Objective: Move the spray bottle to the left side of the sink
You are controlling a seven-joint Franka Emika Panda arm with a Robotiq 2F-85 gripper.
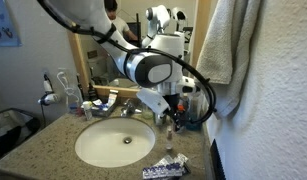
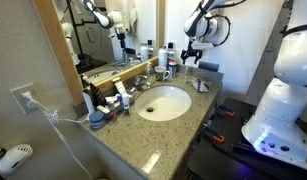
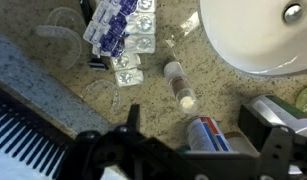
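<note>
In the wrist view a white spray bottle (image 3: 208,137) with a red and blue label lies or stands on the speckled counter, between my two fingers. My gripper (image 3: 197,116) is open, with its fingers well apart above the bottle and not touching it. The oval white sink (image 3: 255,40) is at the upper right of the wrist view. The sink (image 1: 115,145) (image 2: 163,104) shows in both exterior views. My gripper (image 1: 171,104) (image 2: 193,57) hangs well above the counter beside the basin, near the wall end. The chrome faucet (image 1: 128,109) stands behind the basin.
Blister packs (image 3: 120,30) (image 1: 164,168) and a small clear vial (image 3: 180,86) lie on the counter close to the gripper. A dark container (image 3: 283,118) stands by one finger. Toiletries (image 2: 111,101) crowd the mirror side. A towel (image 1: 233,45) hangs nearby.
</note>
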